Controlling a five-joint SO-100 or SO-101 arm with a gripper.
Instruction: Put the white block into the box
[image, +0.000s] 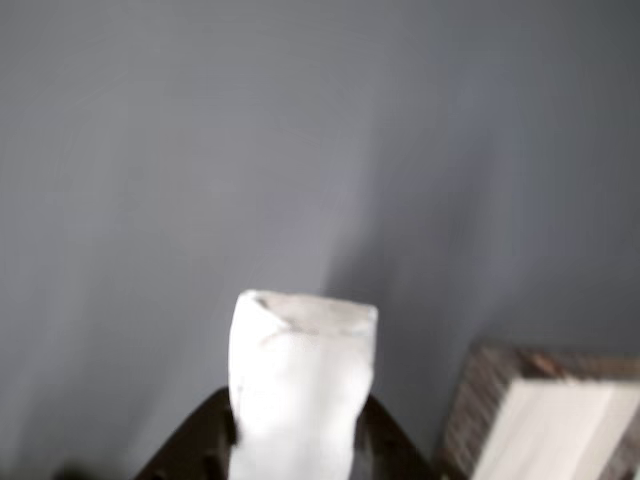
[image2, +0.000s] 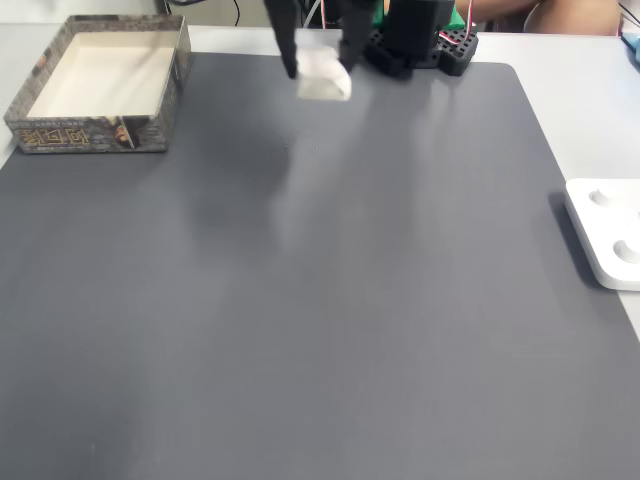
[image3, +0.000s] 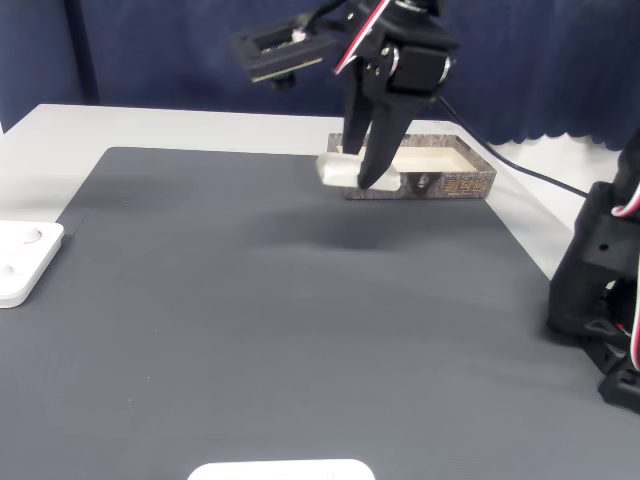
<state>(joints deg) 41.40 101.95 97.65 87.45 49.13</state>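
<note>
A dark grey mat covers most of a pale table, giving the robot a plain, even work surface. Behind it, in a fixed view, hangs a dark blue curtain.

The robot arm, black with coloured wires, reaches out over the mat from its base at the table's edge. It is raised well clear of the surface, judged to be so that its load can pass over the rim of the box.

The box stands open-topped at one corner of the mat, with pale inner walls and floor and a darker patterned outside. Its inside looks bare. In the other view only a corner of it shows at the lower right.

A flat white device lies at the mat's side, well apart from the box and arm.

The gripper points downward, its two dark fingers closed on the white block. The block sits crosswise between them, one end sticking out, lifted off the mat and near the box but not yet over its opening. The carry appears about midway, with the release still to come.
</note>
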